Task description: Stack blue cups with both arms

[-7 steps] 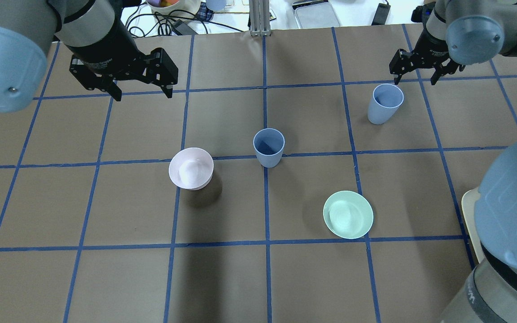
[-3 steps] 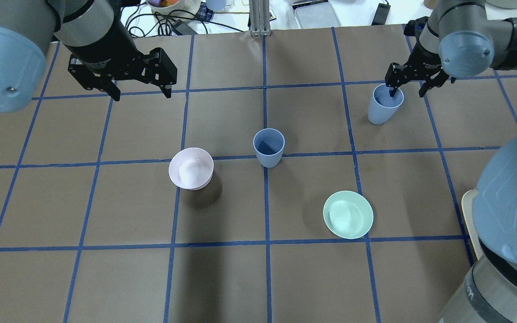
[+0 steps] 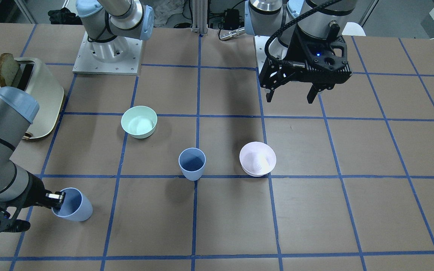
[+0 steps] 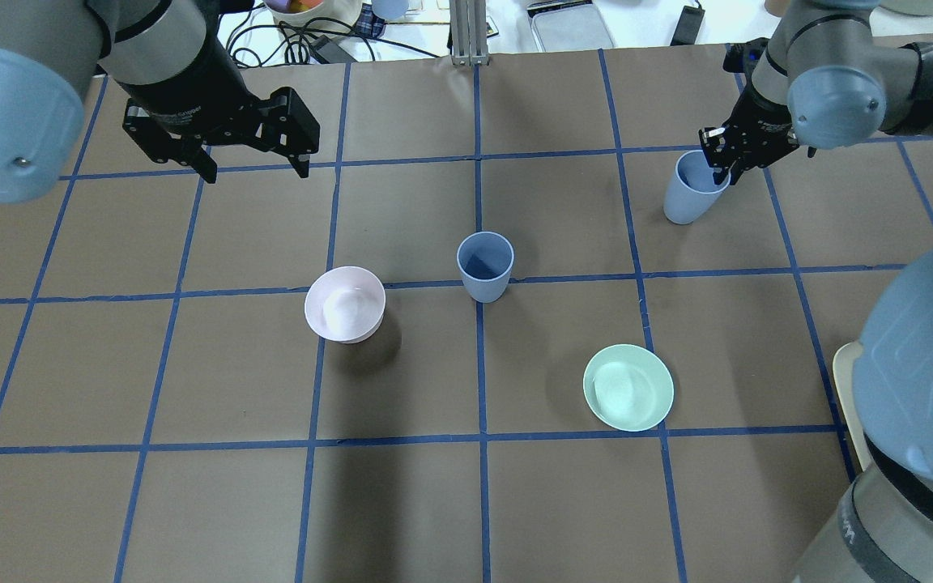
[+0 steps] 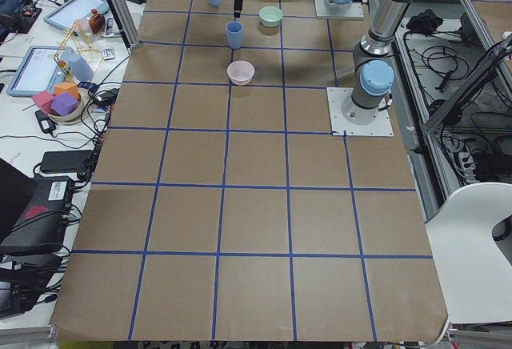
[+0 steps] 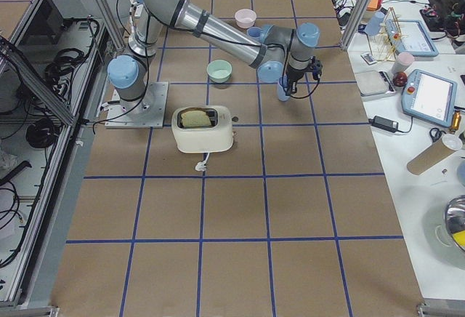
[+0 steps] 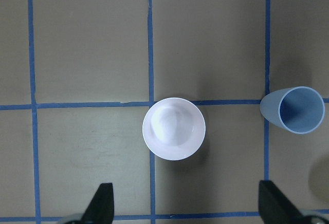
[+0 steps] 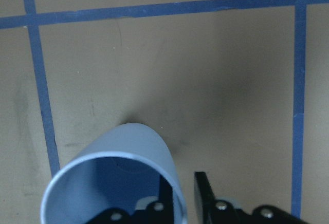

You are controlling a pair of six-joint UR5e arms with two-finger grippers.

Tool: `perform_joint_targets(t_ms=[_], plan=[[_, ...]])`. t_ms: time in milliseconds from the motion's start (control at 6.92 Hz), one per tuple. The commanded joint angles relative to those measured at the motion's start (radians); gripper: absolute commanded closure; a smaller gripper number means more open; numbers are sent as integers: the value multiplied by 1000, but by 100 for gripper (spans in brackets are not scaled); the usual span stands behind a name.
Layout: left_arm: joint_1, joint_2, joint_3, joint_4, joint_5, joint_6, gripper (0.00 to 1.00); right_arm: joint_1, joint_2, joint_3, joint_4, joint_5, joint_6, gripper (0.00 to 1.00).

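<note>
One blue cup (image 4: pixel 484 265) stands upright mid-table; it also shows in the front view (image 3: pixel 192 163) and the left wrist view (image 7: pixel 298 110). The second blue cup (image 4: pixel 687 198) is at the far right. My right gripper (image 4: pixel 717 164) is closing on its rim, one finger inside and one outside, as the right wrist view shows (image 8: pixel 177 203). In the front view this cup (image 3: pixel 74 206) stands on the table. My left gripper (image 4: pixel 257 172) is open and empty, above the table at the far left, away from both cups.
A pale pink bowl (image 4: pixel 345 304) sits left of the central cup. A mint-green bowl (image 4: pixel 628 387) sits nearer, to the right. A cream toaster (image 3: pixel 40 98) with toast stands at the table's right edge, near the right arm's base.
My right gripper came down over the far right cup's rim, one finger going inside, and is closing on its wall. The left arm has barely moved.
</note>
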Motion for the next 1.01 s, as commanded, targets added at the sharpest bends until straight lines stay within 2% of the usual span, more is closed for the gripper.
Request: perform_joint_targets(t_ms=[0,289,578,867], plan=[[-2,1,1,0,3,0,0,7,-40,-4,-1,3,-27,100],[-2,1,1,0,3,0,0,91,-141,-4,57,0,0,100],[-2,1,1,0,5,0,0,263,-198,-6,59,1,165,100],[-2,1,1,2,3,0,0,442,-243,2,85,-12,407,100]])
